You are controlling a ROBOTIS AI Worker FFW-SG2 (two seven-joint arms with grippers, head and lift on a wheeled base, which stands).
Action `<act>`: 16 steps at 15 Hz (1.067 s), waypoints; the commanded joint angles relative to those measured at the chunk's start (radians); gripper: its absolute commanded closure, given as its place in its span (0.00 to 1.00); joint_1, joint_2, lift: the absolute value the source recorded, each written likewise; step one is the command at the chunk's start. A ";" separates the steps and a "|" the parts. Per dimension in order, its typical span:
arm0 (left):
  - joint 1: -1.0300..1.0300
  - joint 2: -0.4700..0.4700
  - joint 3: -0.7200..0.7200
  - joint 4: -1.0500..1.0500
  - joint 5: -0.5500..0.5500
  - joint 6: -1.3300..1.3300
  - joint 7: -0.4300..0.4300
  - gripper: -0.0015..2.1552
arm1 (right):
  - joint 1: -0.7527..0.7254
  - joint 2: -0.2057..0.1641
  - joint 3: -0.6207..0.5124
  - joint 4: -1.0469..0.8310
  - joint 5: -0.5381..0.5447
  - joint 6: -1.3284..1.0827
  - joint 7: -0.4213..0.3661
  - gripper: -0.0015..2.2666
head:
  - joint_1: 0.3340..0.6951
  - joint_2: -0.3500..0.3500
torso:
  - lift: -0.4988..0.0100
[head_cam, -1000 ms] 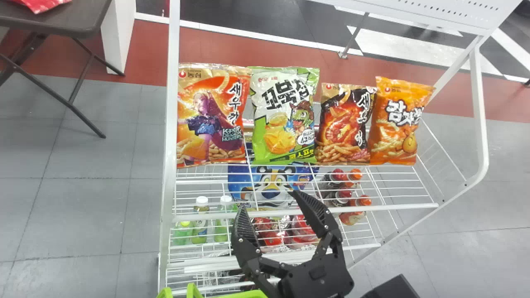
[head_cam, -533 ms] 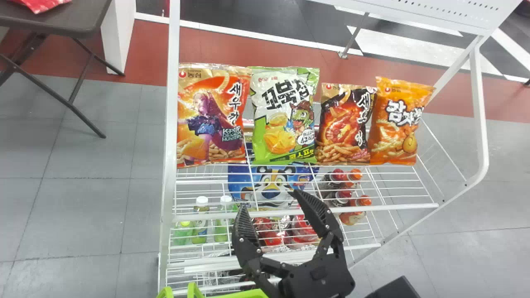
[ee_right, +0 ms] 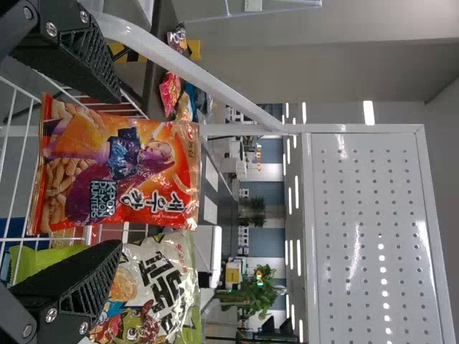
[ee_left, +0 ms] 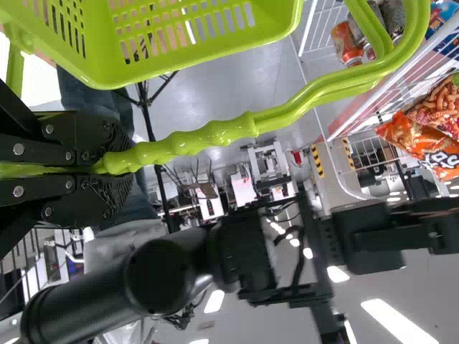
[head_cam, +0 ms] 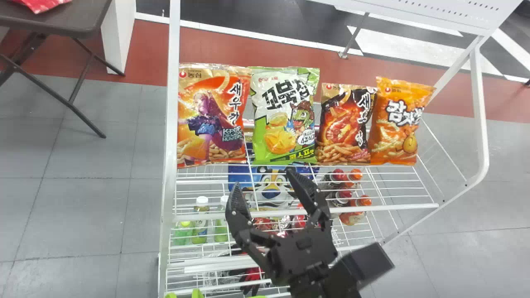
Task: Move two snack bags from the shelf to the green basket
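Blue packet [head_cam: 240, 176] partly hidden by the shelf [head_cam: 372, 207] and the empty, wide-open right gripper [head_cam: 263, 177] before four snack bags [head_cam: 285, 120], cut-off green basket [ee_left: 290, 14] held at its handle [ee_left: 215, 134] by left gripper [ee_left: 118, 162].

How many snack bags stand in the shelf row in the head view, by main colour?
Orange or orange-red: 2, left-end bag and right-end bag
Green-and-white: 1, second bag
Black-and-red: 1, third bag
Total: 4

Black right hand [head_cam: 263, 177] (silver screws [ee_right: 51, 314], ridged pads [ee_right: 90, 61]), boxy wrist [head_cam: 364, 265].
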 commanded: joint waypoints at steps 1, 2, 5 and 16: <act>0.000 0.006 -0.006 -0.005 -0.011 0.006 0.000 0.99 | -0.070 0.015 0.000 0.020 0.002 0.073 0.001 0.05 | 1.00 0.00 | 0.95; -0.006 0.009 -0.007 -0.007 -0.012 0.022 -0.002 0.99 | -0.099 0.022 -0.003 0.025 0.002 0.125 0.001 0.05 | 1.00 0.00 | 0.95; -0.001 0.019 -0.006 -0.010 -0.021 0.037 -0.009 0.99 | -0.233 0.032 -0.008 0.094 0.002 0.223 0.001 0.05 | 1.00 0.00 | 0.95; 0.008 0.019 -0.001 -0.021 -0.044 0.037 -0.009 0.99 | -0.565 0.055 0.048 0.336 0.007 0.420 0.012 0.05 | 1.00 0.05 | 0.95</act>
